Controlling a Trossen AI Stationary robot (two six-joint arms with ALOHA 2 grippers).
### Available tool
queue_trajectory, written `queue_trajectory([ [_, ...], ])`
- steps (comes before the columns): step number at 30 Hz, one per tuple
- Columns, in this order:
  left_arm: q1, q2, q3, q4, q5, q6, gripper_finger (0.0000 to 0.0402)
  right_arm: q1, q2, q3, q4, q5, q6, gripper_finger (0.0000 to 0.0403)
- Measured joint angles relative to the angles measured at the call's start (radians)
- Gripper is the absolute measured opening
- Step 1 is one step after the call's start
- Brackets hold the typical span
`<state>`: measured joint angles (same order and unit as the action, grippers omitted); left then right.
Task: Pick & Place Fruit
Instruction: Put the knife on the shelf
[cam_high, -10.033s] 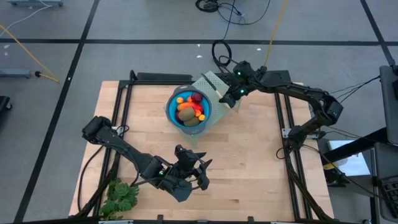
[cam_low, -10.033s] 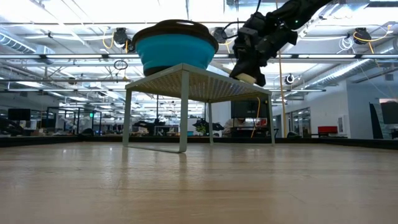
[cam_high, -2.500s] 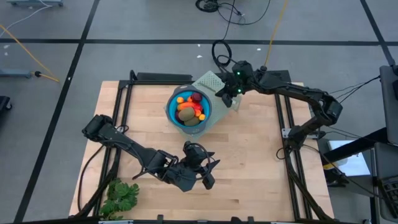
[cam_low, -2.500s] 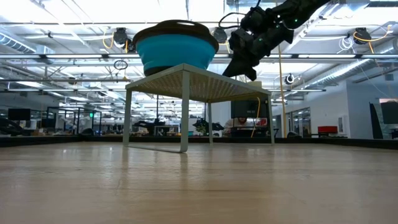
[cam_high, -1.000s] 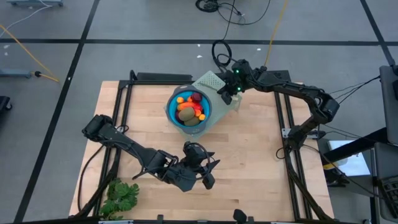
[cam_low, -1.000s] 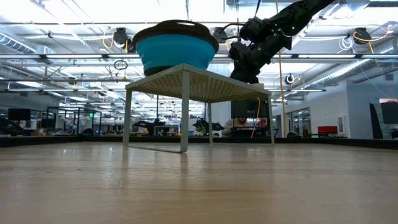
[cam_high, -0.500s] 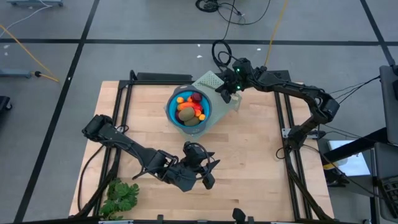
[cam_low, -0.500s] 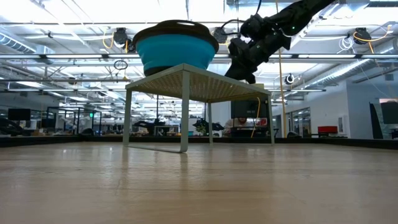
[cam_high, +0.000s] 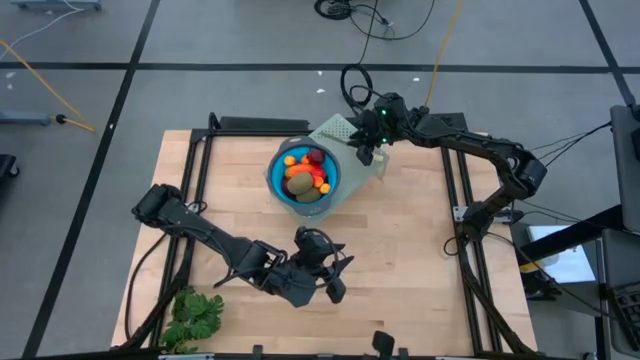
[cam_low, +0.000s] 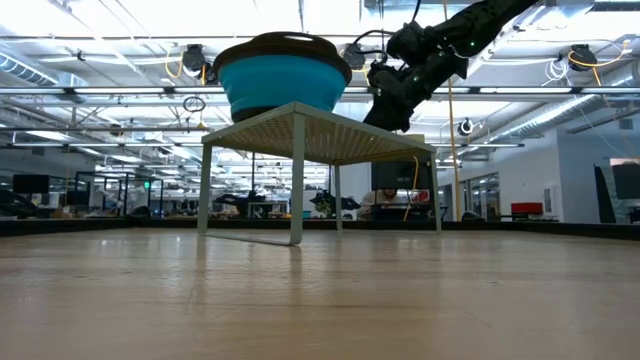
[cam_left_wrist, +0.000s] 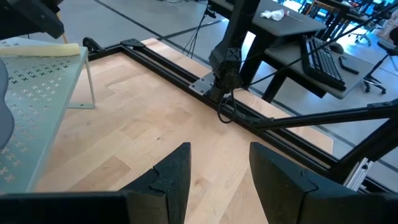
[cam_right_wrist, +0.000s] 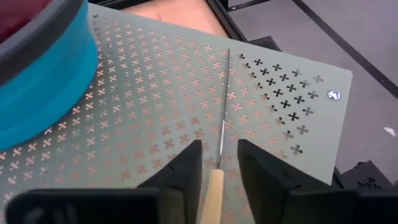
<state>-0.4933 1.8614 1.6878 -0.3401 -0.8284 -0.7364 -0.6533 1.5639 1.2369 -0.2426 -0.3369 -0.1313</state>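
Observation:
The fruit (cam_high: 305, 172), orange, dark red and brown-green pieces, lies heaped in a blue bowl (cam_high: 282, 186). The bowl stands on a pale perforated stand (cam_high: 340, 130) at the table's far middle. My right gripper (cam_right_wrist: 219, 168) is open just over the stand's right part. Its fingers stand on either side of a thin cream stick (cam_right_wrist: 215, 186), from which a narrow blade (cam_right_wrist: 224, 112) runs on; the stick lies on the stand (cam_left_wrist: 43, 50). My left gripper (cam_high: 335, 285) is open near the table's front middle, with nothing between its fingers (cam_left_wrist: 217, 180).
A leafy green bunch (cam_high: 192, 318) lies at the table's near left corner. Black frame rails (cam_high: 462, 215) run along the table's left, right and far edges. Bare wood (cam_high: 400, 260) spreads between the stand and the near edge.
My right gripper has tipped a little over the stand's right part without leaving its place. The bowl, the fruit and my left gripper have kept still.

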Motion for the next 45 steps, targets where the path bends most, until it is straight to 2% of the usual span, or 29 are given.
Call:
queue_trajectory([
  [6,0.013,0.0,0.0,0.0,0.0,0.0,0.0161,0.001,0.008,0.0,0.003,0.016,-0.037,0.0132],
  [14,0.016,0.0,0.0,0.0,0.0,-0.003,0.0161,0.004,0.04,0.0,0.013,0.022,-0.046,0.0133],
  [19,0.016,0.0,0.0,0.0,0.0,-0.005,0.0161,0.01,0.04,0.0,0.034,0.022,-0.05,0.0113],
  [25,0.016,0.0,0.0,0.0,0.0,-0.006,0.0161,0.013,0.055,0.0,0.047,0.022,-0.05,0.0066],
  [35,0.014,0.0,0.0,0.0,0.045,-0.023,0.0161,0.013,0.092,0.002,0.057,0.019,-0.003,0.0019],
  [38,0.014,0.0,0.0,0.0,0.044,-0.023,0.0161,0.009,0.086,0.002,0.056,0.016,0.034,0.0011],
  [45,0.014,0.0,0.0,0.0,0.045,-0.024,0.0161,-0.016,0.082,0.0,0.052,-0.07,0.179,0.0016],
])
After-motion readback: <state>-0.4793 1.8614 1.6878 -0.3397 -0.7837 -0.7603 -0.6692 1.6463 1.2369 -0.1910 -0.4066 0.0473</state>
